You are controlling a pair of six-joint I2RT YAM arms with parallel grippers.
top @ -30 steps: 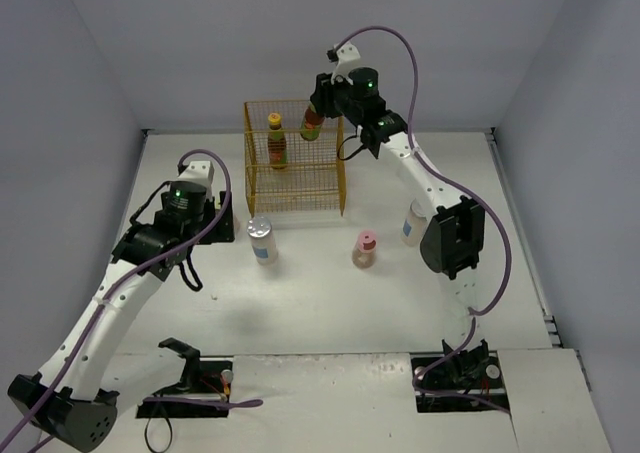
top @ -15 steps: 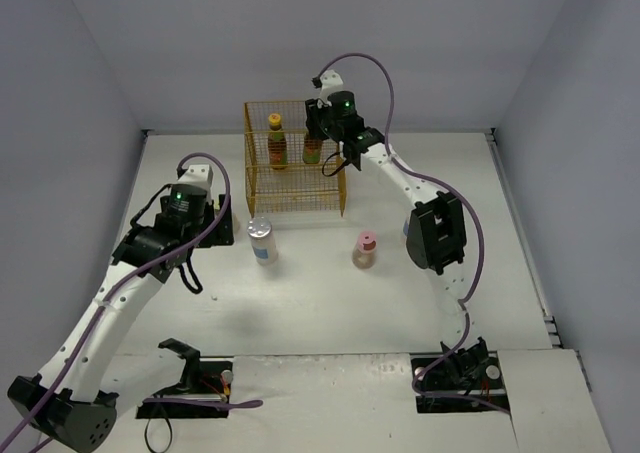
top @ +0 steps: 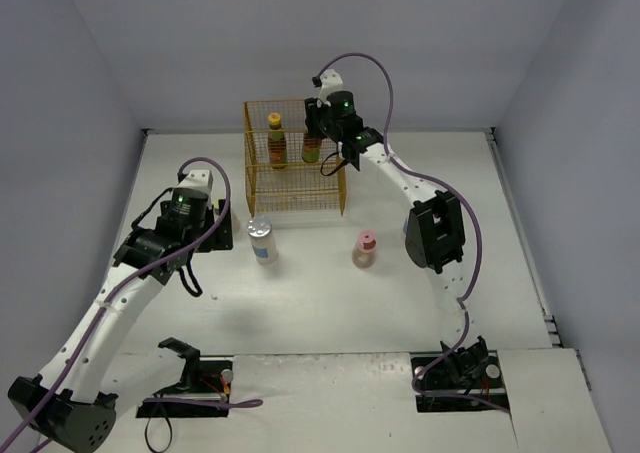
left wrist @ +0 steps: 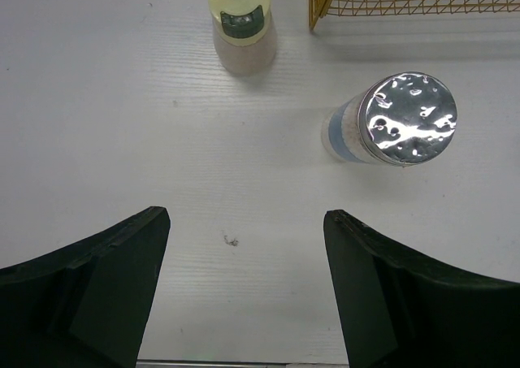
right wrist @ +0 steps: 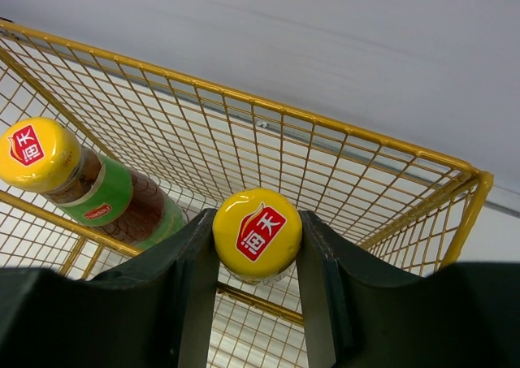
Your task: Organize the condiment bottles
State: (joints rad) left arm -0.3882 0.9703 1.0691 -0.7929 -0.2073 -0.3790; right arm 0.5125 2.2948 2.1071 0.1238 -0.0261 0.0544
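Jaws of the right gripper [right wrist: 257,222] close tight on the yellow cap of a dark glass condiment bottle [right wrist: 258,242] inside the yellow wire rack [right wrist: 366,181], beside a second yellow-capped dark bottle [right wrist: 89,191]. The left gripper [left wrist: 245,218] hangs wide open and empty above the white table [left wrist: 122,100], near a pale silver-lidded jar [left wrist: 406,118] and a squat beige bottle with a yellow-green cap [left wrist: 241,27]. A pink-capped squat bottle [top: 365,250] stands apart.

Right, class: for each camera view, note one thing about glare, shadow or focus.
Left wrist: the pale jar's crinkled silver lid throws bright mottled glare. Right wrist: the yellow cap with a red logo is sharp, while the dark fingers gripping it look underexposed. Top external: even light, only a faint soft shadow on the white table.
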